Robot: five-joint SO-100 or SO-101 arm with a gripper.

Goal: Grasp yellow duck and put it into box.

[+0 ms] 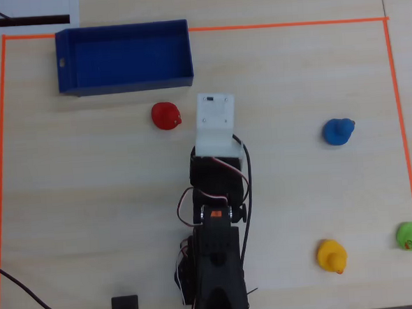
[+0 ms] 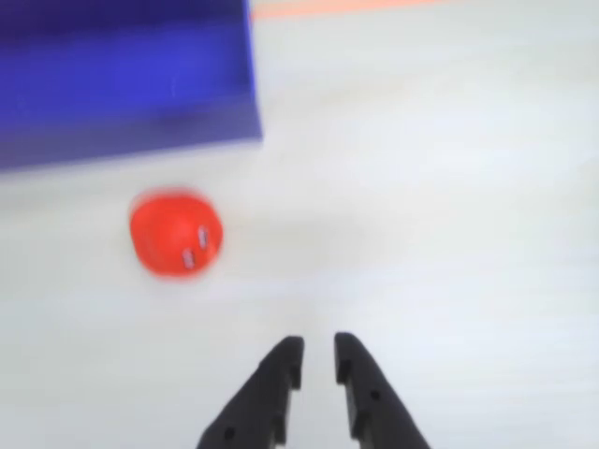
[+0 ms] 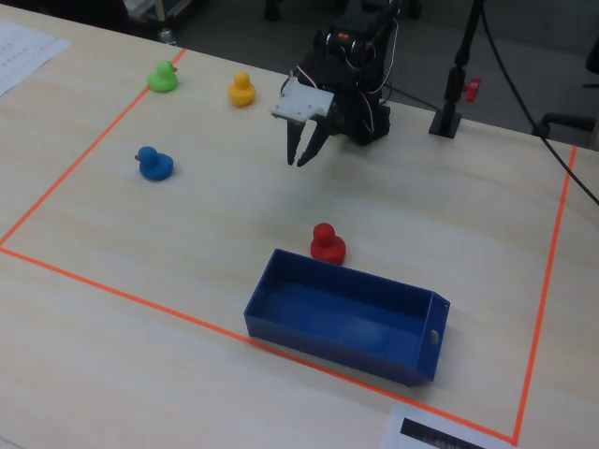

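The yellow duck (image 1: 332, 256) stands at the lower right of the overhead view, far from the arm; in the fixed view it (image 3: 241, 89) is at the back, left of the arm. The dark blue box (image 1: 125, 84) is empty at the upper left, and it shows in the fixed view (image 3: 328, 341) and blurred in the wrist view (image 2: 131, 112). My gripper (image 2: 318, 351) hangs over bare table with its jaws almost together and nothing between them; it also shows in the fixed view (image 3: 296, 161). In the overhead view the white wrist mount (image 1: 214, 119) hides the fingers.
A red duck (image 1: 166, 115) stands just below the box, ahead-left of the jaws in the wrist view (image 2: 175, 234). A blue duck (image 1: 339, 131) and a green duck (image 1: 411, 236) stand on the right. Orange tape (image 1: 289, 25) frames the table.
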